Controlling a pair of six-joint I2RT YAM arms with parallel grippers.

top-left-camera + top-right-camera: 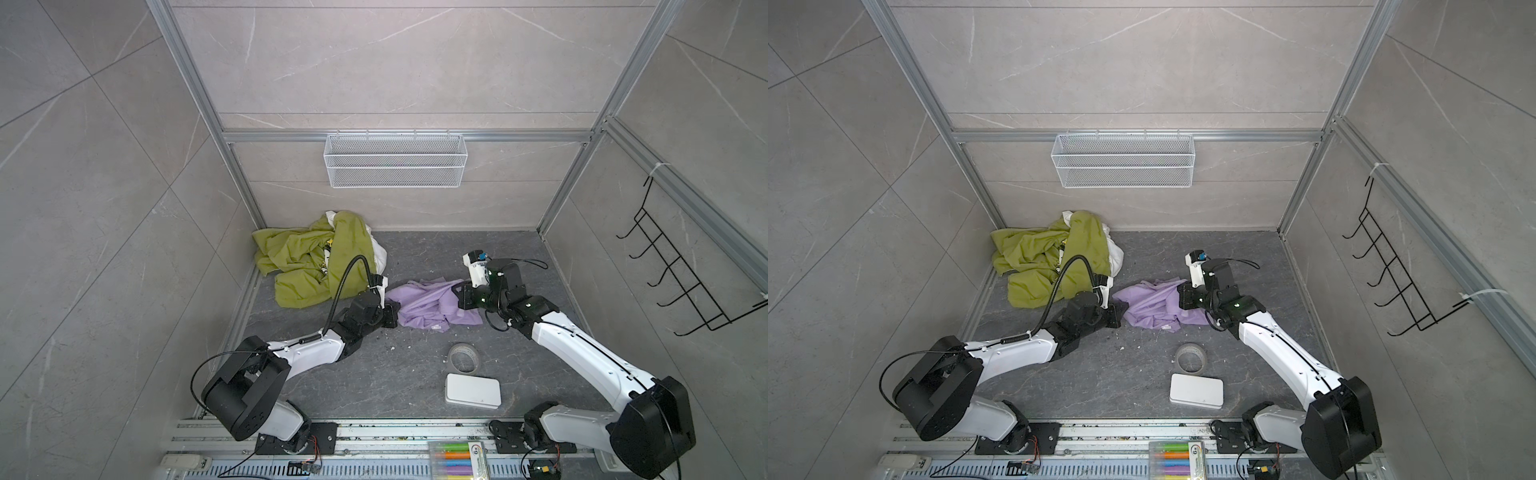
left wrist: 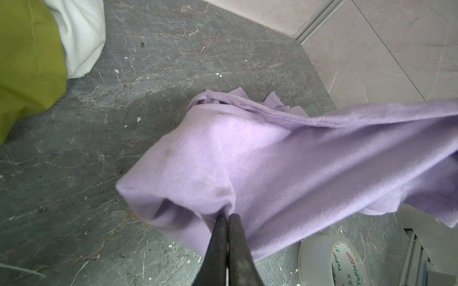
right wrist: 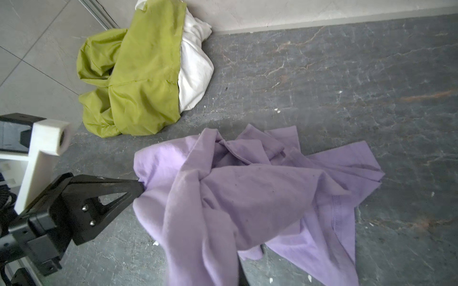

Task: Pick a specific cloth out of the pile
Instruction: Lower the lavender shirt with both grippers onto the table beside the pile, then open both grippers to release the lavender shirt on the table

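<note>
Lying crumpled near the middle of the dark worktop (image 1: 436, 257), the one purple cloth (image 1: 432, 305) sits clear of the one pile (image 1: 303, 262) in the far left corner. Both wrist views show a strip of bare stone between them. The pile holds two fabrics: green fabric (image 3: 138, 81) bunched over white fabric (image 3: 195, 69).

Two arms reach in, one at each side of the cloth. The left arm (image 1: 299, 353) has its left jaws pressed fully together on a fold at the cloth's left edge, with fabric pinched between the tips. The right arm (image 1: 582, 345) has its right jaws buried under the cloth in the right wrist view. They are closed, and the fabric rises to them off the worktop, so they appear to grip its right side.

Nearer the front lie one roll of tape (image 1: 463, 358) and one flat white box (image 1: 473, 390), just beside each other. One wire basket (image 1: 395, 160) hangs on the back wall, and one black hook rack (image 1: 681, 270) on the right wall.
</note>
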